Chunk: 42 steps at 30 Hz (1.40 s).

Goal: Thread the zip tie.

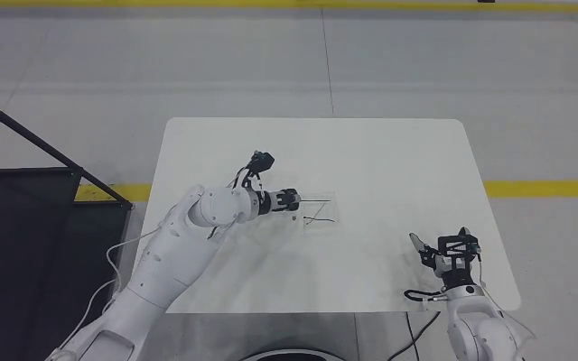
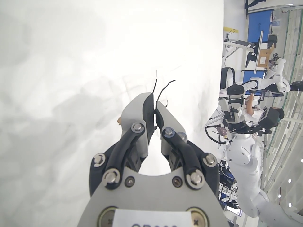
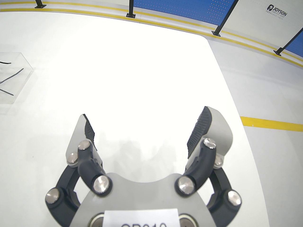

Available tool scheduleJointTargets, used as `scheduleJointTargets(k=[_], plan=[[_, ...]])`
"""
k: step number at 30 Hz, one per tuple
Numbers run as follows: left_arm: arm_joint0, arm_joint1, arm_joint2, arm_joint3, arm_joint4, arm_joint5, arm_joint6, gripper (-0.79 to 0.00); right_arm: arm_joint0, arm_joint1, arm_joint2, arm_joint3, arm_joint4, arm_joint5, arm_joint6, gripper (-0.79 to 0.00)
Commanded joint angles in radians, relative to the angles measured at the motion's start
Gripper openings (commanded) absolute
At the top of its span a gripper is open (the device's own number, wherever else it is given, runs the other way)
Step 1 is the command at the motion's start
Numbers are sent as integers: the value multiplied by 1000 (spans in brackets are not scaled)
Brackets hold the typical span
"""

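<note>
Two arms work at one white table (image 1: 388,153), and the step in hand is judged to be lifting a single tie out for threading

Top view: the left gripper (image 1: 295,199) sits near the table's middle, at the edge of a clear tray (image 1: 330,222). A thin black zip tie (image 1: 314,199) runs out from its tip over the tray, and loose ties (image 1: 318,218) lie inside. The right gripper (image 1: 454,245) is well apart, near the table's front right edge.

Left wrist view: the left gripper (image 2: 155,99) has its pads (image 2: 148,109) pressed together on the zip tie (image 2: 155,85), pinching it near one end so that most of its length stands out past the tips. A curved strand (image 2: 165,88) lies just beside it. Whether that is the same tie's other end or a loose one cannot be told.

Right wrist view: the right gripper (image 3: 146,128) has its fingers spread with nothing between them. The tray (image 3: 23,60) and its ties (image 3: 14,74) lie far to one side.

To do the step well, raise the tie clear of its neighbours before swinging it. Keep the pinch firm, since the strap is thin and springy. Bring the right gripper across to take the free end, so that tail and head slot can be lined up squarely
</note>
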Motion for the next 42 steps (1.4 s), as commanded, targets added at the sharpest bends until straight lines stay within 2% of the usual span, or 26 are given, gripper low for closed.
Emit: scheduleJointTargets(k=[1,12,23,29,37,42], plan=[[25,7,-27,-27,-15,-13,-9,-785,0,0,0,0,0,0,0,0],[165,52,-189,-162,-111,-120,-113,-785,0,0,0,0,0,0,0,0],[288,87,-272,-294,-73,-184,-186,-785,3,-1,-4,-3,-5,-4,0,0],[327,98,-305,-323,-141,-235,-234,-785,45,1,-78,-31,-48,-172,23,0],[346,110,-321,-312,-208,-291,-281,-785,148,-4,-214,-70,-111,-311,114,0],[349,112,-323,-308,-212,-294,-280,-785,170,-4,-230,-76,-116,-326,139,0]])
